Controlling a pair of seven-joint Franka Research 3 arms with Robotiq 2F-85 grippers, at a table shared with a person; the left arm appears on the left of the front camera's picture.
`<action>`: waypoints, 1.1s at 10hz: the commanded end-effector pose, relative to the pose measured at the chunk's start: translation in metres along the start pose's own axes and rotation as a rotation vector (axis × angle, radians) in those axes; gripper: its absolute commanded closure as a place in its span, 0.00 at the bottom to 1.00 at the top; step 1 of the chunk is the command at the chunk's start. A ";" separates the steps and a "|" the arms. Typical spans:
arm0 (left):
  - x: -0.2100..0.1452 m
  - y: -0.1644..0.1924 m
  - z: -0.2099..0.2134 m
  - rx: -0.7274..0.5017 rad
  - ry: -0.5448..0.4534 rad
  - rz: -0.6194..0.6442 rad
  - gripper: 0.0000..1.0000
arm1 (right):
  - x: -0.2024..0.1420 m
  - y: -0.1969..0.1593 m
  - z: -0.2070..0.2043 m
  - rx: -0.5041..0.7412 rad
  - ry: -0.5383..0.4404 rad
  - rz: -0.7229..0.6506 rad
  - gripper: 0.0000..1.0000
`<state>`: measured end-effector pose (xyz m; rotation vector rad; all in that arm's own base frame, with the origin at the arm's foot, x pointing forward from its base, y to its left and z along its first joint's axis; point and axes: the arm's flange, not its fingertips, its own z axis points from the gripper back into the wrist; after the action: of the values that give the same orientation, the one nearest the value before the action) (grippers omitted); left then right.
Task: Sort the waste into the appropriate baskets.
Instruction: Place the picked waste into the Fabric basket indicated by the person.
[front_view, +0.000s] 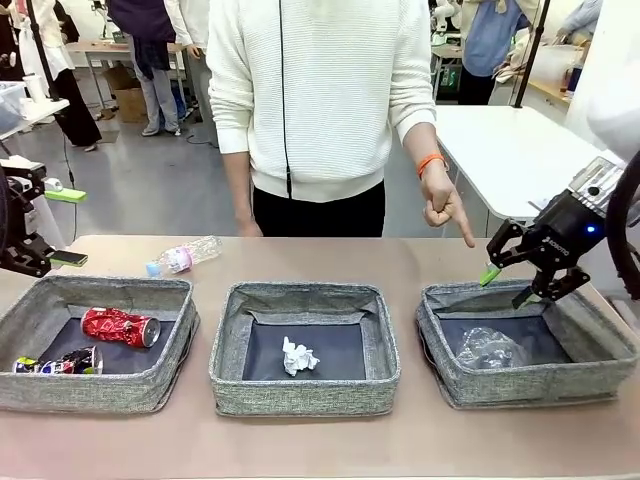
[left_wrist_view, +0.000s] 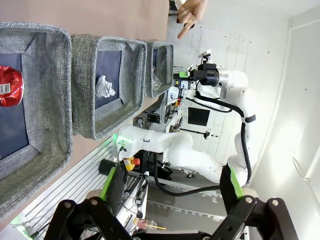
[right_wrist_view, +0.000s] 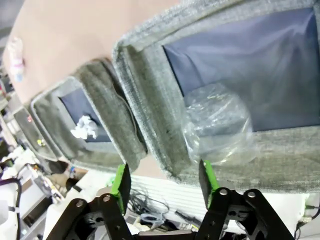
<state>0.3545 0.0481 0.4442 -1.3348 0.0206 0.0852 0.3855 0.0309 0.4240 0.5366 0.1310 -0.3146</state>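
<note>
Three grey baskets stand in a row. The left basket (front_view: 100, 392) holds a crushed red can (front_view: 120, 326) and a dark printed can (front_view: 60, 363). A crumpled white paper ball (front_view: 298, 356) lies in the middle basket (front_view: 300, 395). In the right basket (front_view: 530, 385) lies a clear plastic cup (front_view: 490, 348). My right gripper (front_view: 508, 285) hangs open just above that basket's far rim, nothing between its fingers; the cup (right_wrist_view: 217, 125) lies below it (right_wrist_view: 162, 180). A clear bottle with a pink label (front_view: 185, 255) lies on the table behind the left basket. At the far left my left gripper (front_view: 68, 227) is open and empty.
A person in a white sweater stands at the far side, one hand (front_view: 445, 210) pointing down towards the right basket, close to my right gripper. Bare table runs along the front of the baskets and behind the middle one.
</note>
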 end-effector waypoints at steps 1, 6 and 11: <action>-0.002 0.000 0.001 -0.010 0.001 -0.020 0.00 | 0.000 0.008 0.001 -0.015 -0.022 -0.015 0.00; -0.002 0.000 0.001 -0.010 0.001 -0.020 0.00 | -0.008 0.022 0.010 0.015 -0.024 0.012 0.00; -0.002 0.000 0.001 -0.010 0.001 -0.020 0.00 | -0.059 0.075 0.087 0.620 0.481 0.249 0.00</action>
<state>0.3545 0.0481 0.4443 -1.3348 0.0206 0.0851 0.3483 0.0679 0.5557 1.0649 0.3292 -0.0477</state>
